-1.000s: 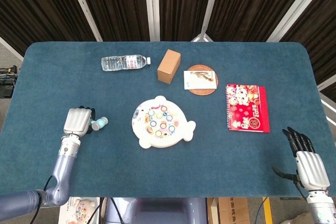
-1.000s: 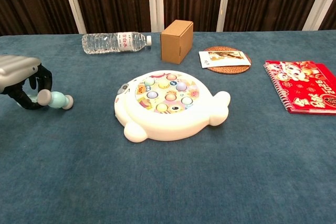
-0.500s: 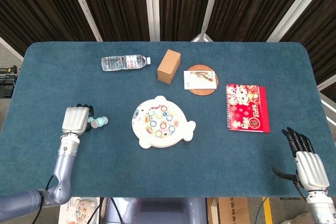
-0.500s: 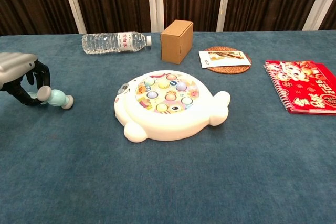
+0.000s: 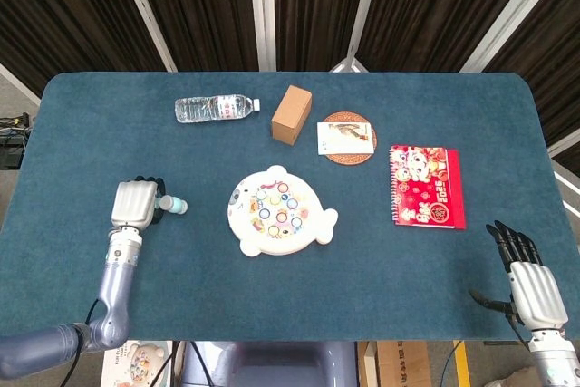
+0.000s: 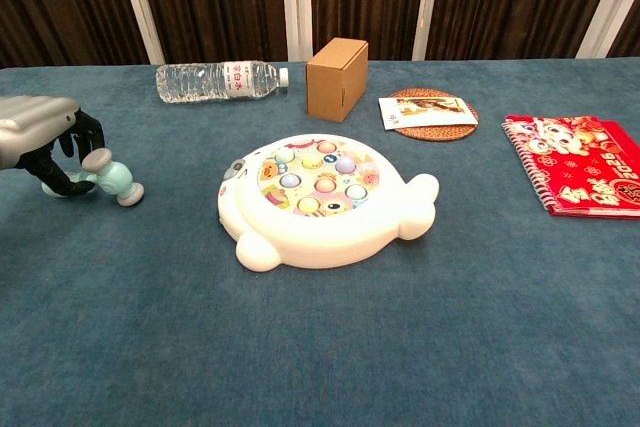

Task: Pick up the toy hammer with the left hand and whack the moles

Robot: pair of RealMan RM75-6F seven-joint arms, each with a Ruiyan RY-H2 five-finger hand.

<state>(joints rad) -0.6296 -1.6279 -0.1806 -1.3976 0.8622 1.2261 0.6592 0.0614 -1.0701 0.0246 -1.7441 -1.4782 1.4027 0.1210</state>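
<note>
Left hand (image 6: 40, 137), low over the table's (image 5: 435, 296) left side, fingers curled around the handle of the hammer (image 6: 112, 180); the grasp looks closed, though whether the hammer is clear of the cloth cannot be told. The pale mint head, a short barrel with flat round faces, projects from the hand toward the game (image 6: 322, 197), which lies near, to its right, at table centre. Step in hand, as judged: securing and raising the hammer. The next move calls for a lift, a carry over the game, and a downward swing onto one mole (image 6: 327, 186). Game: smooth white plastic, rounded body, small pastel domes set in its top. Table cover: dark blue, felt-like nap. Right hand (image 5: 536, 292): at the near right edge, fingers extended and apart, holding nothing.
</note>
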